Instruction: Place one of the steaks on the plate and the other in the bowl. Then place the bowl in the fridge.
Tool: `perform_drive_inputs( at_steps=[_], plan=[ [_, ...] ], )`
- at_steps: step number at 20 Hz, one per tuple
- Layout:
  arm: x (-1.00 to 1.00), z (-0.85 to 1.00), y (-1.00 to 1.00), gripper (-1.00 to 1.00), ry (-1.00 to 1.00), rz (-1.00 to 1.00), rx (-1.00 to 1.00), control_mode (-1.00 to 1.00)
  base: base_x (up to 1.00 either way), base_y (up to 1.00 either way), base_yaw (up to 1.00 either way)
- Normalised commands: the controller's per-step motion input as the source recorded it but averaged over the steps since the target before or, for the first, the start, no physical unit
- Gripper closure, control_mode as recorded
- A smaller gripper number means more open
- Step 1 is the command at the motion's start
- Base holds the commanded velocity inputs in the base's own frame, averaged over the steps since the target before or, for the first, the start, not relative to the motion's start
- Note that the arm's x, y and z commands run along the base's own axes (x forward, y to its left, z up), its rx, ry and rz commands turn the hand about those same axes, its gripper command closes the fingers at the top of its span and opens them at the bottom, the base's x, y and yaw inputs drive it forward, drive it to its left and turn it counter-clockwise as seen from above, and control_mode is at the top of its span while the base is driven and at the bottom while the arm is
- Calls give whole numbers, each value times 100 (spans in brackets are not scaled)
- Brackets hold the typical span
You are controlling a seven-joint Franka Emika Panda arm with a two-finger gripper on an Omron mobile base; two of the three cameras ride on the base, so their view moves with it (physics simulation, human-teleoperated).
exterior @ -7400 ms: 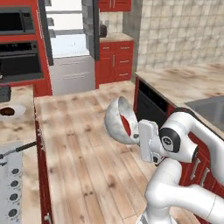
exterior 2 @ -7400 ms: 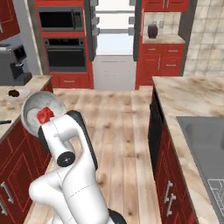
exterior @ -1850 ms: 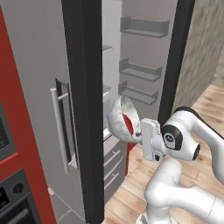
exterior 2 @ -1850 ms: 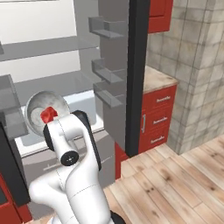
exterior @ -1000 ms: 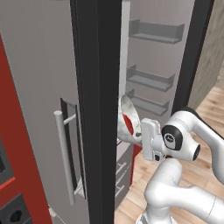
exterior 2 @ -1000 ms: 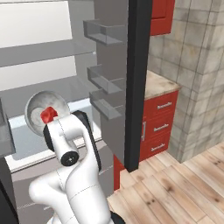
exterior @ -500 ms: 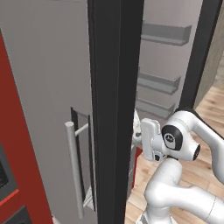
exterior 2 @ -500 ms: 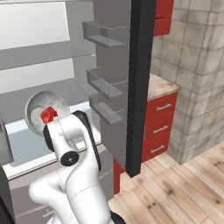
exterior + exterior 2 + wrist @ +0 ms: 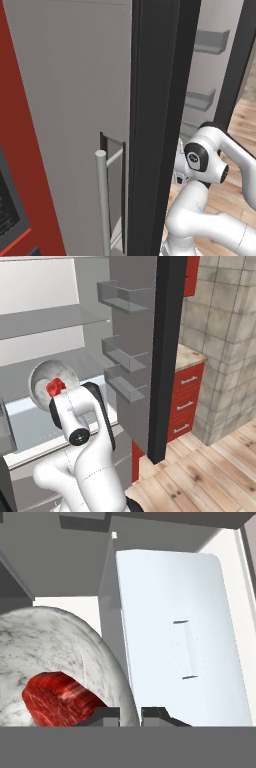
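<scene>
Grey fridge (image 9: 75,95) door with vertical bar handle (image 9: 103,200) up close; white arm (image 9: 210,165) beside its dark edge

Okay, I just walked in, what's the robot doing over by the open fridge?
The white arm is holding the bowl up in front of the open fridge, with a steak inside it. In the hand view the end effector is shut on the bowl's rim, and the bowl is tipped on its side, its mouth showing in the right base view. It hasn't been set on a shelf yet.
</scene>
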Motion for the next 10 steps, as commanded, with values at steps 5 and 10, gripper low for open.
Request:
perform_drive_inputs(
  at_steps=[5, 10],
  plan=[
    [0, 0, 0, 100, 0, 0, 0, 100, 28, 23, -7],
    [18, 74, 20, 100, 15, -6, -24, -100, 5, 4, -1]
  ],
)
